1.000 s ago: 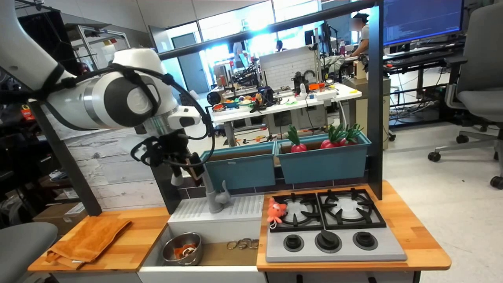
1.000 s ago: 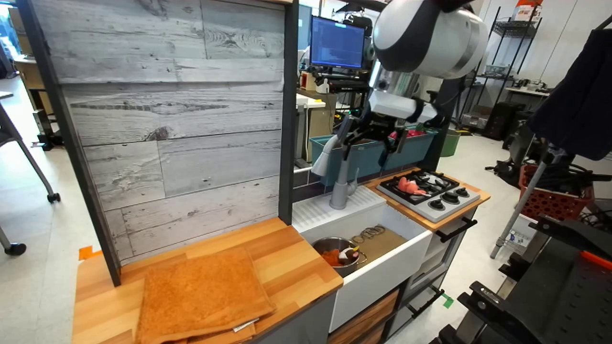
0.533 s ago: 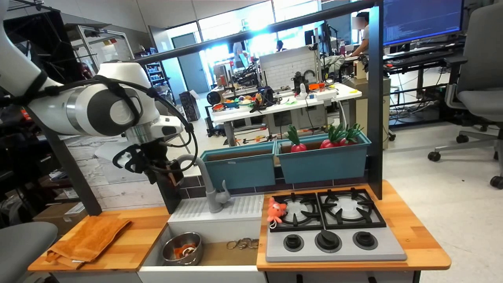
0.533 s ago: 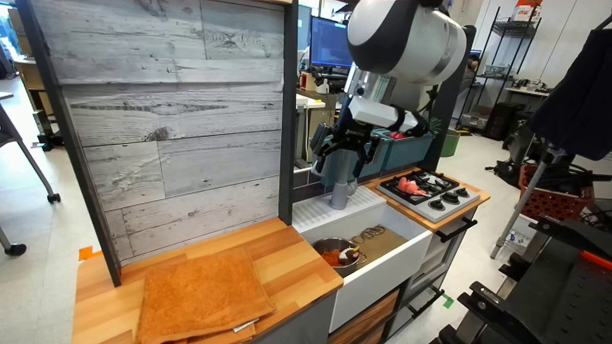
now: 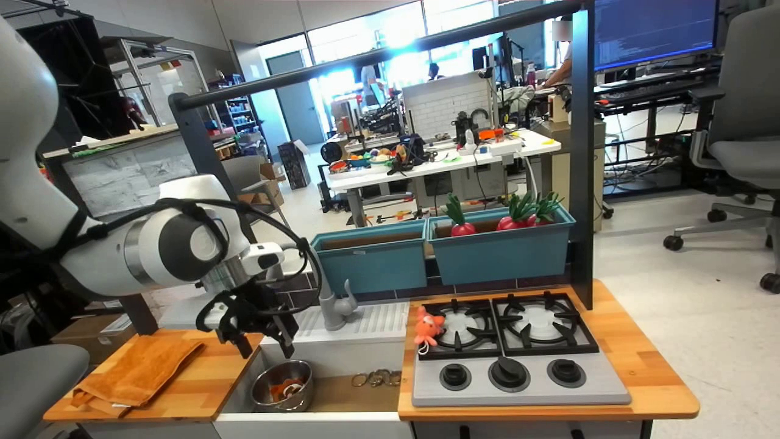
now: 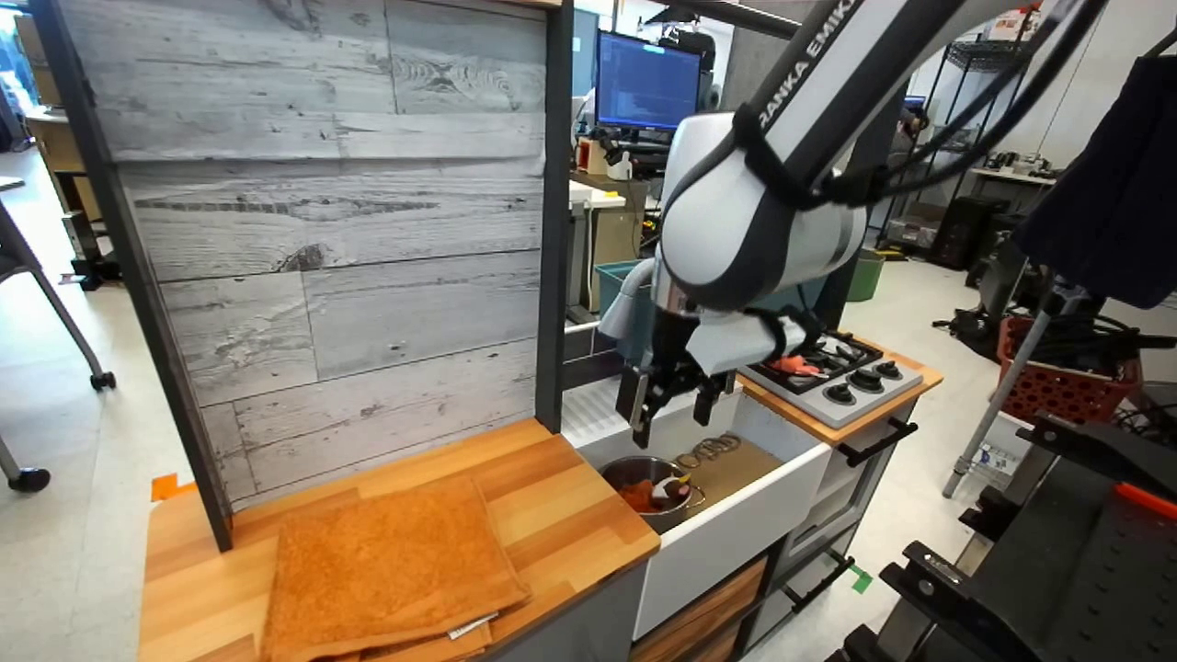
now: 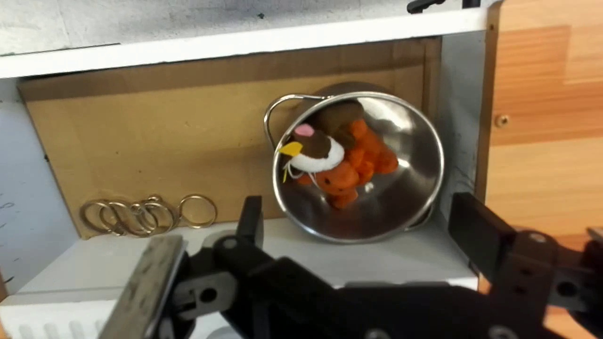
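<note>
Pot (image 7: 395, 200): is resting in the sink (image 7: 282, 41), near the end edge by the counter (image 7: 541, 165); probably stiff, slick, fairly light, its rim offering a hold
Gripper (image 6: 673, 424): is hanging over it, jaws standing apart, grasping nothing; that edge is crowding one side
Plush toy (image 7: 344, 170): is lying in the pot, looking soft
Rings (image 7: 136, 209): are lying by the back edge, toward the roomier end

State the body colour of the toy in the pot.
Orange; the toy shows best in the wrist view.
</note>
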### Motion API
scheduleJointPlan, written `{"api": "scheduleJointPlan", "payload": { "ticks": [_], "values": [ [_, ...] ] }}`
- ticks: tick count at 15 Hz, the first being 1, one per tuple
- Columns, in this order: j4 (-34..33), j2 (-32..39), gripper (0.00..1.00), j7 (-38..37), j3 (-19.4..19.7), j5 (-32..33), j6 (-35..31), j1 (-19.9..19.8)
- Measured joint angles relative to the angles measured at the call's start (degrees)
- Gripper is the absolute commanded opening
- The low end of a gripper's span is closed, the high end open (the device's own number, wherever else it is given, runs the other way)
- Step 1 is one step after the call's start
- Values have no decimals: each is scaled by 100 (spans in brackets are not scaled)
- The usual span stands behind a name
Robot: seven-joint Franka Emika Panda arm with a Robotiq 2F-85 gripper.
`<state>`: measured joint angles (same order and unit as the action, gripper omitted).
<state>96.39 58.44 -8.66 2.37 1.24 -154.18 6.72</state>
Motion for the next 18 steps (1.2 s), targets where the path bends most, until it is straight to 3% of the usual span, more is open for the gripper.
{"api": "scheduleJointPlan", "payload": {
  "ticks": [4,11,18],
  "values": [
    [-316,574,100,-89,196,52,-534,339],
    [-403,661,100,-86,217,51,-246,331],
    [-1248,1316,100,-361,332,51,-160,362]
  ]
}}
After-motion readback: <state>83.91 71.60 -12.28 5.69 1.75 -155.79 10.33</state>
